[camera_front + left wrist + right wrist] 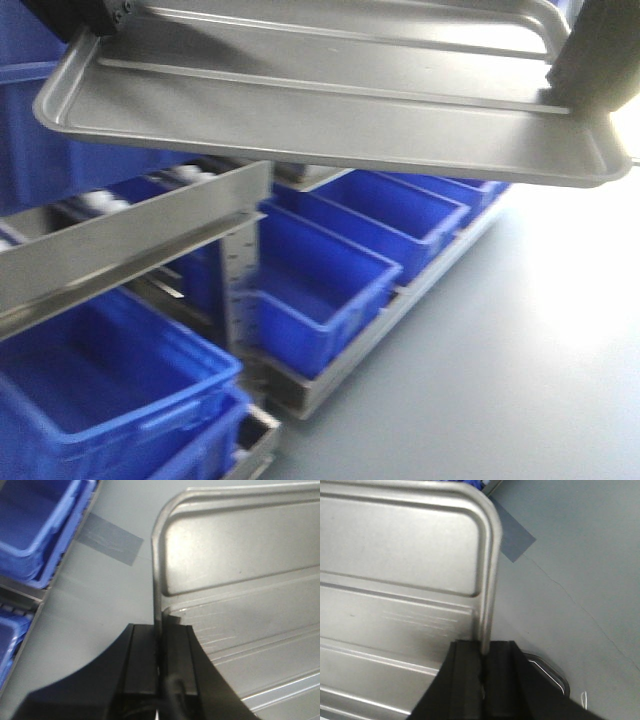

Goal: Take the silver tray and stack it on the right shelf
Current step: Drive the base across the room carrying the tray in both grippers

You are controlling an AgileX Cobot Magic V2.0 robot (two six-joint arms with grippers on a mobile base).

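1. The tray (330, 120) is in the air, carried between both hands and resting on nothing. It is floor-up, with its two ridges showing.
2. The left hand (160, 632) is pressed together on the rim of one short side. Both pads pinch the thin raised edge.
3. The right hand (484, 647) pinches the opposite short rim in the same way. The tray's long axis therefore runs straight from hand to hand, across the front view.
4. In the front view the near rim drops slightly toward the right. I cannot tell whether that is a real tilt or only the camera's angle.
5. The shelf (60, 262) lies below the tray's left end, so the left hand is the nearer one. Its front bar (140, 225) and rollers (100, 205) sit under the tray with a clear gap between.
6. As I judge it, the coming move must carry the tray leftward and down. It has to pass over the front bar before it settles on the rollers.
7. Blue bins (330, 270) fill the rack lower down, beneath the tray's path. Grey floor (520, 350) lies to the right, with a patch of tape (110, 540) on it.
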